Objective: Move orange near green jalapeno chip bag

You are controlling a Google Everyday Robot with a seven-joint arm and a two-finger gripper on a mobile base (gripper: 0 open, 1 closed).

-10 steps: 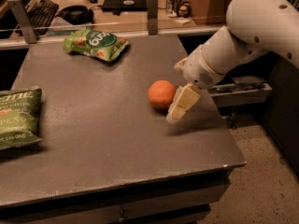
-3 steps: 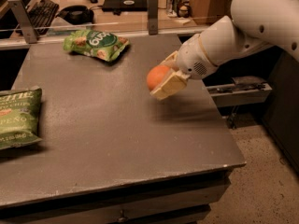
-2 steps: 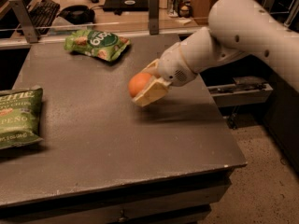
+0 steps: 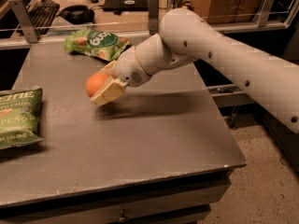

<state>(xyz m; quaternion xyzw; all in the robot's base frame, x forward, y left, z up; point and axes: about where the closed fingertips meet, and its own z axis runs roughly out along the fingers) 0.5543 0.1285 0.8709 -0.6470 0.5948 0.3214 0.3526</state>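
Note:
The orange (image 4: 96, 84) is held between the tan fingers (image 4: 110, 91) of my gripper (image 4: 102, 85), lifted above the middle-left of the grey table (image 4: 154, 134). The gripper is shut on it, with the white arm reaching in from the right. The green jalapeno chip bag (image 4: 17, 118), dark green with pale lettering, lies flat at the table's left edge, some way left and forward of the orange.
A brighter green chip bag (image 4: 96, 43) with a dark green round logo lies at the back of the table. A rail with metal posts (image 4: 153, 6) runs behind the table. A keyboard (image 4: 41, 9) and headphones (image 4: 77, 13) sit on the desk beyond.
The gripper closed on the orange, lifted it off the table and carried it left, toward the dark green bag. The arm now stretches further across the table.

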